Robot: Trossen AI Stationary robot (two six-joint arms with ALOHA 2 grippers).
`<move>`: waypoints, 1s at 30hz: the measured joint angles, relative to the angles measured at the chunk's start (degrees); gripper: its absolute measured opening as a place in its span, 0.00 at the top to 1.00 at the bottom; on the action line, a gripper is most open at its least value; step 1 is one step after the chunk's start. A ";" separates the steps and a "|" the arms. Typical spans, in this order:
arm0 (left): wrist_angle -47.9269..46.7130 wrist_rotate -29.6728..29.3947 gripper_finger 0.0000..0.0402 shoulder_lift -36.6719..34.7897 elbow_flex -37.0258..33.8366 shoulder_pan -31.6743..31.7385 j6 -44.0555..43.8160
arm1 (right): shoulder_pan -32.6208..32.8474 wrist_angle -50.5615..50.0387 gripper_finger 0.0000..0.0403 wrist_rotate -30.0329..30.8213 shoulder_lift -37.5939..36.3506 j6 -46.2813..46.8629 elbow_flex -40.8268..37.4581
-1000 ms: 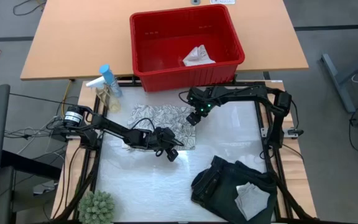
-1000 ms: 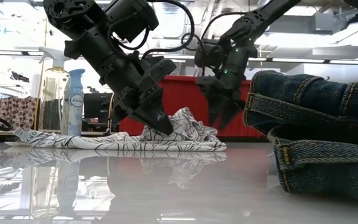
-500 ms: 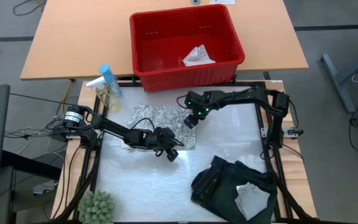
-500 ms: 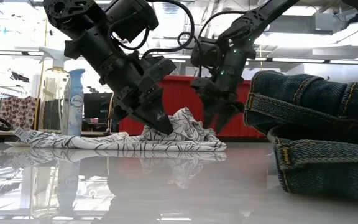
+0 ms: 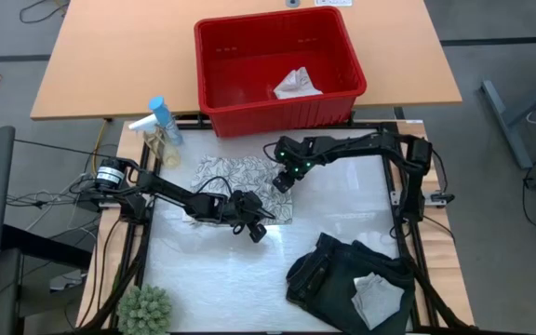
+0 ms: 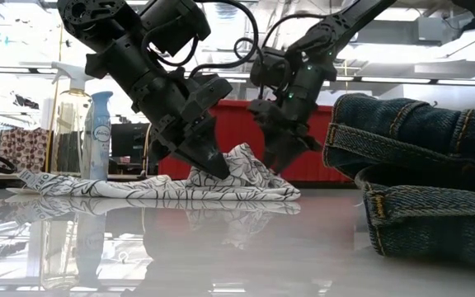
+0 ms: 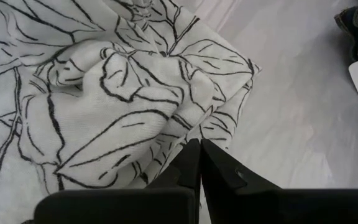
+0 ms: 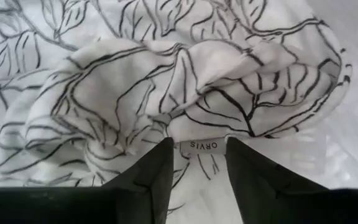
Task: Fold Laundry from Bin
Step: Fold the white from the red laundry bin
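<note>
The leaf-patterned cloth (image 5: 243,183) is white with thin black leaf outlines, lying rumpled and partly doubled over on the glossy white table (image 5: 342,209), just in front of the red bin (image 5: 277,63). A small label sewn near its bunched edge shows in the right wrist view. A pale crumpled cloth (image 5: 296,84) lies inside the bin against its near wall. The dark garment (image 5: 352,277), denim with tan stitching, sits folded well away from the bin at the table's front right, a whitish cloth (image 5: 376,296) on top of it.

The left hand (image 5: 257,226) is clenched on the leaf-patterned cloth at its edge farthest from the bin. The right hand (image 5: 285,180) sits at the cloth's corner nearer the bin, fingers (image 8: 148,174) parted on either side of the label, not clamped.

Bare table lies between the leaf-patterned cloth and the dark garment. A spray bottle (image 5: 161,121) stands left of the bin, and a small green plant (image 5: 145,309) at the front left corner. The bin rests on a wooden table (image 5: 110,56).
</note>
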 joint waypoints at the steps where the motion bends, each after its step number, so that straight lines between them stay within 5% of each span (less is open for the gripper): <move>1: 0.01 0.01 1.00 0.00 0.00 0.00 0.00 | -0.19 0.19 0.59 -0.21 0.00 -0.44 0.02; 16: -0.01 1.62 1.00 0.00 0.00 -0.31 -2.39 | -5.32 8.92 0.61 -0.37 -0.13 -5.02 3.98; 20: -0.98 1.69 1.00 -1.42 -0.02 -0.58 -1.57 | -6.50 13.20 0.61 -7.68 -0.94 -12.70 3.98; 24: -2.56 0.77 1.00 -7.90 -0.02 -0.59 2.36 | -6.49 10.44 0.61 -16.60 -4.81 -23.99 5.16; 30: -4.22 -8.54 1.00 -22.15 0.07 -0.59 9.82 | -3.17 -5.05 0.61 -16.10 -8.31 -40.52 5.20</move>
